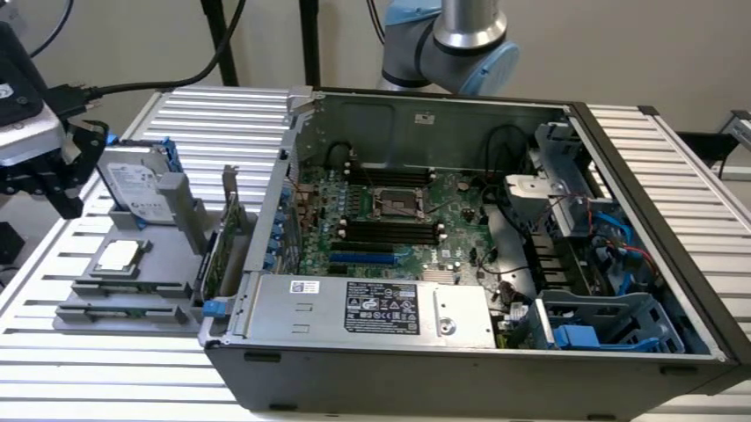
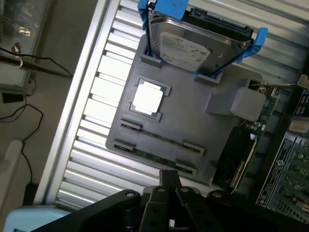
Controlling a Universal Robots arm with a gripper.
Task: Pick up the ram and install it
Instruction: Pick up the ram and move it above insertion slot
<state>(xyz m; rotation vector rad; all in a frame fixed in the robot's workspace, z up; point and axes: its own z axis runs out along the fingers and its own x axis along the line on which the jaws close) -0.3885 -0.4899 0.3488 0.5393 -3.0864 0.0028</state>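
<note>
Ram (image 2: 159,138) in tray (image 2: 193,121) near closed jaws

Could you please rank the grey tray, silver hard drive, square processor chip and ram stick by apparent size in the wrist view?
1. Grey plastic tray
2. Silver hard drive in its blue bracket
3. Square silver processor chip and long, thin green ram stick: the stick is longer, the chip wider, so unranked.
</note>
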